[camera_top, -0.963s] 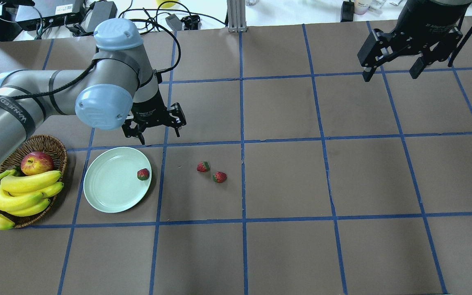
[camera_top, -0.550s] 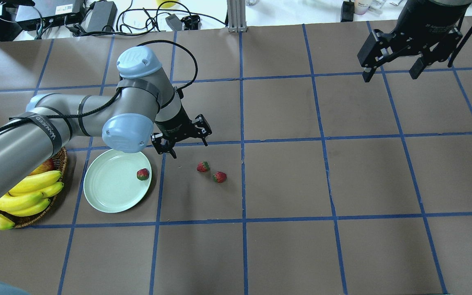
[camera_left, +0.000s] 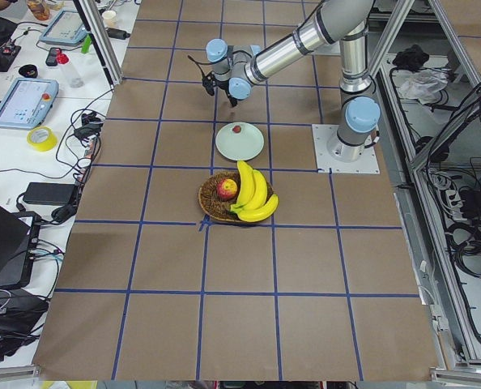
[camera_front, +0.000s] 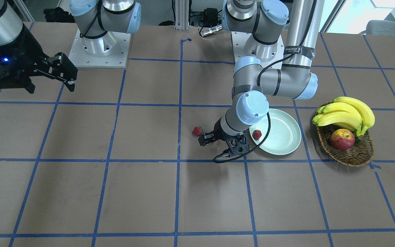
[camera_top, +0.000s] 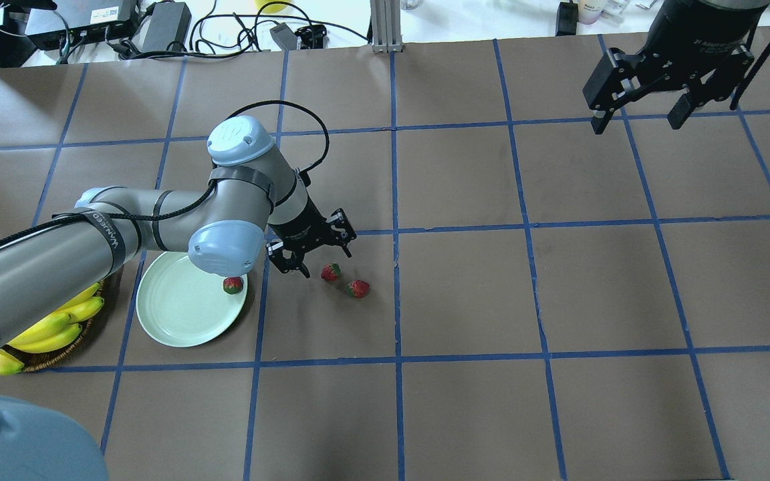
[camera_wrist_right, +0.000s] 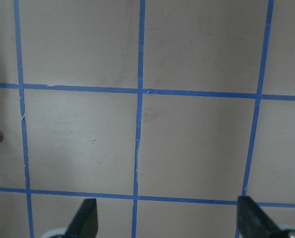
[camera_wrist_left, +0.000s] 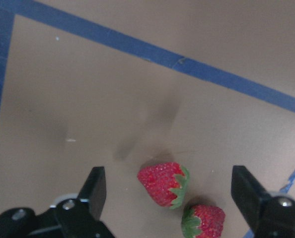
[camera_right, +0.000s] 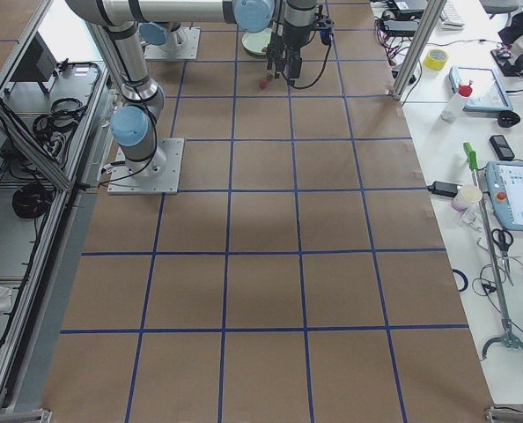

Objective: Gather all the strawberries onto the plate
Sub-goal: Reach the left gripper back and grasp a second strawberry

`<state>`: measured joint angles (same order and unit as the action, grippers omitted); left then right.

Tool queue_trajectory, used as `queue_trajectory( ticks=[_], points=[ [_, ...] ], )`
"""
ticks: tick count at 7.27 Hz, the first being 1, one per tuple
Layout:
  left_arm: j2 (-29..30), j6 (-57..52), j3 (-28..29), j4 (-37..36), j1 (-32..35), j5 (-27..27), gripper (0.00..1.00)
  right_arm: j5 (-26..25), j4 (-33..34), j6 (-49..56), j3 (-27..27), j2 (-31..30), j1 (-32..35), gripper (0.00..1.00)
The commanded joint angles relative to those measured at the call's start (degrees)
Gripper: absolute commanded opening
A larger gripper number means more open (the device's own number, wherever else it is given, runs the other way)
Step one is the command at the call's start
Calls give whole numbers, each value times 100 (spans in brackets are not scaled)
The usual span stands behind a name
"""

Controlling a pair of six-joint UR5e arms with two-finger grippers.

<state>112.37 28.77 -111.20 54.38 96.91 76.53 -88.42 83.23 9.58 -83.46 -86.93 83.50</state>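
The pale mint plate holds one strawberry near its right rim; they also show in the front view as plate and strawberry. Two more strawberries lie on the table right of the plate. My left gripper is open and empty just above the nearer one. In the left wrist view that strawberry lies between the open fingers, the other strawberry beside it. My right gripper is open and empty, high at the far right.
A wicker basket with bananas and an apple stands left of the plate on the robot's side. The left arm's elbow hangs over the plate's far rim. Blue tape lines grid the brown table.
My left arm has swung right and down, from behind the plate to over the two table strawberries, its gripper still open. The right arm has not moved.
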Motion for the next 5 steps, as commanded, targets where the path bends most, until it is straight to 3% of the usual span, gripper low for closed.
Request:
queue_trajectory(
  ticks=[1,2,5],
  points=[
    [22,58,-7,29,3,-33,20,0,0,0,-4,0,0,100],
    [22,58,-7,38,3,-16,0,0,0,0,-4,0,0,100],
    [-187,-56,98,29,-14,46,0,0,0,0,-4,0,0,100]
  ],
)
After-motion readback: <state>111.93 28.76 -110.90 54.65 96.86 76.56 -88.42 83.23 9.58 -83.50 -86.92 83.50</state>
